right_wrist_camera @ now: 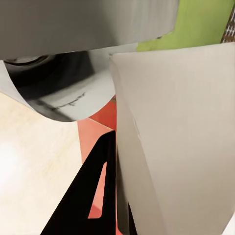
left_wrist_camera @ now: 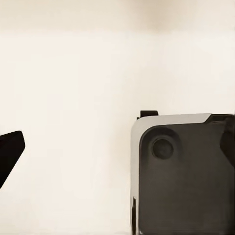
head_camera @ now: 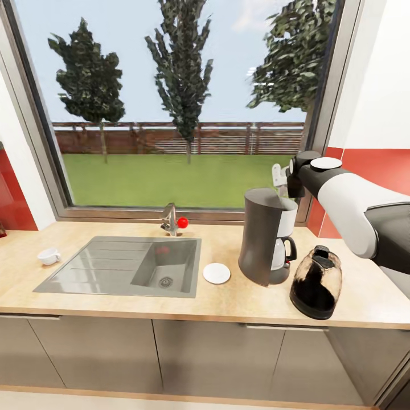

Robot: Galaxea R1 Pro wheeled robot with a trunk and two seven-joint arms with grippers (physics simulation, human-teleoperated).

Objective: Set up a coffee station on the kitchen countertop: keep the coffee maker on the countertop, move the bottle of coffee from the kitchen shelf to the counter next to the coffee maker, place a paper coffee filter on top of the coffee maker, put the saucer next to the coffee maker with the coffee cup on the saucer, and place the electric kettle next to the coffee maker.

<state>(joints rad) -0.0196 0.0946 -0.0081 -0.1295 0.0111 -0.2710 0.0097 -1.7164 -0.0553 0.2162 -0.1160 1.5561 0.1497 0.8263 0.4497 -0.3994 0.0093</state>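
Head view, countertop: the long light-wood kitchen countertop (head_camera: 239, 299) runs across the frame under a wide window, with an inset grey sink (head_camera: 122, 273) and grey cabinet fronts below.
Head view, coffee maker: the tall dark grey coffee maker (head_camera: 267, 236) with its white upper front and small glass carafe stands upright on the counter, right of the sink.
Head view, saucer: the small flat round white saucer (head_camera: 216, 273) lies on the wood between the sink's edge and the coffee maker, just beside the machine and bare on top.
Head view, cup: the tiny white coffee cup (head_camera: 49, 256) sits far off at the left of the sink, well apart from the saucer.
Head view, kettle: the squat clear-glass electric kettle (head_camera: 316, 283) with black lid stands just right of the coffee maker, nearer the counter's front edge.
Head view, right arm: the white and black right arm (head_camera: 347, 199) reaches in from the right, its end up behind the top of the coffee maker; something small and white shows there, too blurred to name.
Left wrist view: a pale floor, one black fingertip (left_wrist_camera: 10, 156) of the left gripper, and a dark, white-edged robot part (left_wrist_camera: 183, 176); how far the jaws are apart, I can't tell.
Right wrist view: here's the right gripper's black finger (right_wrist_camera: 90, 196) lying against a broad white sheet, the paper coffee filter (right_wrist_camera: 181, 142), close to the coffee maker's dark curved body (right_wrist_camera: 68, 93). Whether the jaws are clamped on the sheet, I can't tell.
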